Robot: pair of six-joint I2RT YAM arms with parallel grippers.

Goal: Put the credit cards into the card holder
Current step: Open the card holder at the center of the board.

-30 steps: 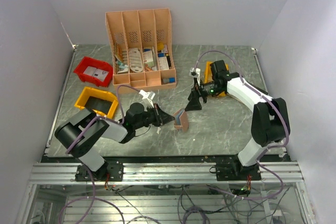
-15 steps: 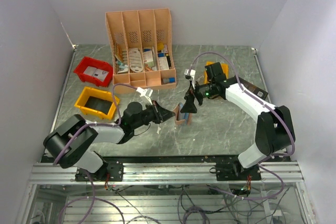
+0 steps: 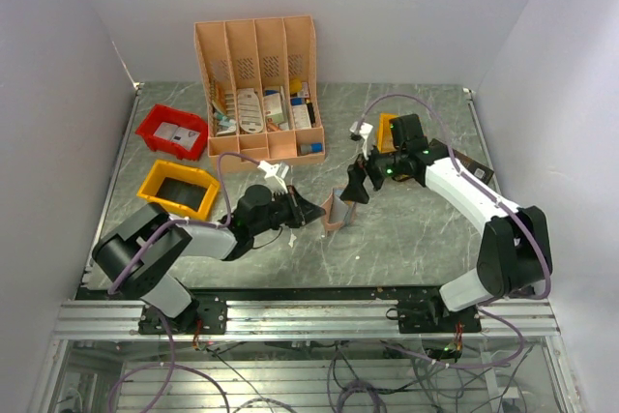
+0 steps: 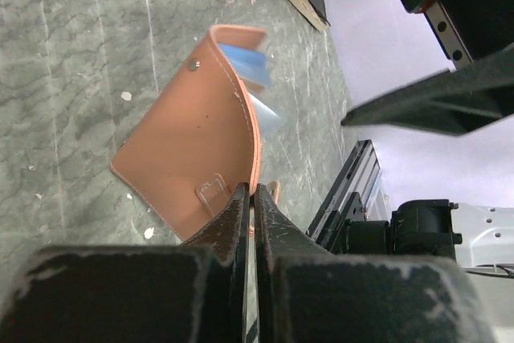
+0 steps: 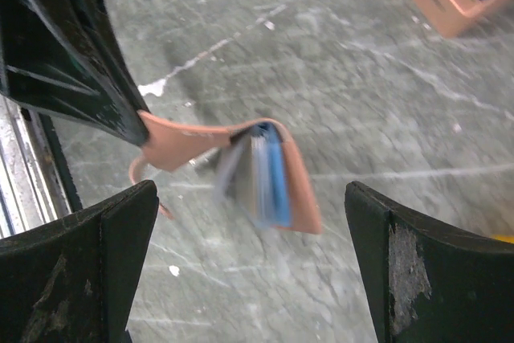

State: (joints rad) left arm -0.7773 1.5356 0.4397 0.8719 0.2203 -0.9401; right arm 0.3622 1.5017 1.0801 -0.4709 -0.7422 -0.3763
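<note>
The left tool (image 4: 251, 198) pinches one edge of the card holder (image 4: 185, 150). The right tool (image 3: 352, 189) is spread wide. The holder stands just ahead of it.

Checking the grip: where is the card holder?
Top view, centre: card holder pinched by the left tool, open right tool close on its right.

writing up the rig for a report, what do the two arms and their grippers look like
Both the left arm and right arm have white shells between black joints. A lavender cable loops along each. The left gripper and right gripper are black, with broad wedge-shaped fingers scuffed pale at the edges. A green light glows near the right wrist.
</note>
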